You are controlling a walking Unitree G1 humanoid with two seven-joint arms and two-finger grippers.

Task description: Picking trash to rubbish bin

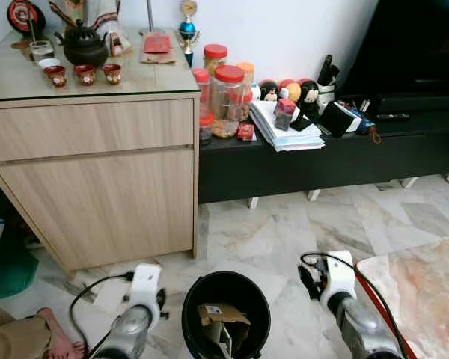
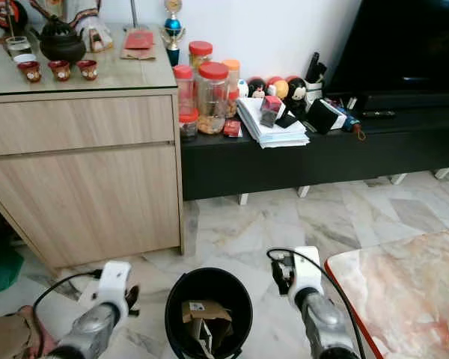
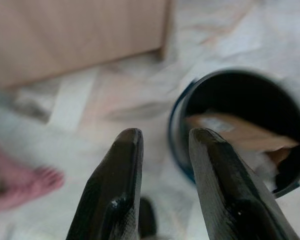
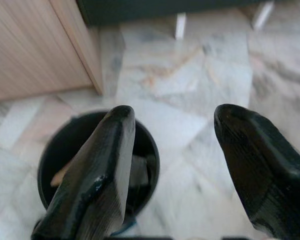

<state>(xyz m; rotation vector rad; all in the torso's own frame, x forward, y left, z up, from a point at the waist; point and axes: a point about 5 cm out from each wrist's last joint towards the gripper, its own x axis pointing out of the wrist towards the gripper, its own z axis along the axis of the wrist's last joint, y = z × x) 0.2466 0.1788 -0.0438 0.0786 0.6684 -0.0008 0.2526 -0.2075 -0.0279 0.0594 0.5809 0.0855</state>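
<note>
nearest the camera, a round black plastic rubbish bin (image 1: pixel 226 314) stands on the pale marble floor (image 1: pixel 284 224), between the two arms. inside it lies a crumpled brown cardboard box (image 1: pixel 223 320) with a small white label, resting below the rim. the left end effector (image 3: pixel 162 150) hangs just beside the bin on the robot's left, its two black fingers a narrow gap apart and holding nothing. the right end effector (image 4: pixel 172 150) hovers just beside the bin on the robot's right, its fingers spread wide and likewise empty. a person's bare foot (image 1: pixel 56 333) rests on the floor near the left arm. a pink marble-patterned counter (image 1: pixel 426 292) edges in at the right. judged from its look, the cardboard is light, fairly stiff but crushable, and not slippery; a folded flap or an edge would give the surest hold. farther back stand a light wooden cabinet (image 1: pixel 97 179) carrying a dark teapot (image 1: pixel 84 46) and small red cups (image 1: pixel 84 73), and a low black tv bench (image 1: pixel 322 157) bearing red-lidded clear jars (image 1: pixel 228 90) and a stack of white papers (image 1: pixel 284 131).
</note>
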